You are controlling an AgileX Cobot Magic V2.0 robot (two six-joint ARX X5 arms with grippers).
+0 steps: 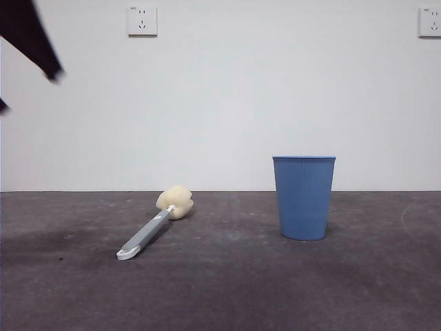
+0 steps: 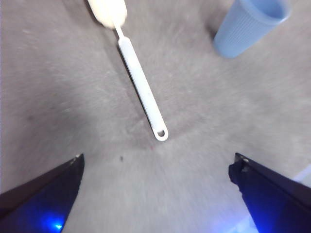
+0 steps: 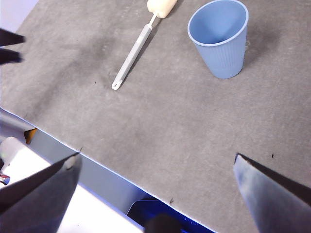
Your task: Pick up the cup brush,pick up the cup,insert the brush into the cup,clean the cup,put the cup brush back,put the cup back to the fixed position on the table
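With the left gripper (image 2: 155, 194) spread wide and empty, its jaws could skid off the slim grey sponge-headed cup brush (image 1: 154, 225) lying flat at centre-left.

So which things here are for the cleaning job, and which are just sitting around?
For the job:
- cup brush, lying flat on the table
- cup, a blue one, standing upright, apart from the brush

Just there:
- wall sockets on the white wall
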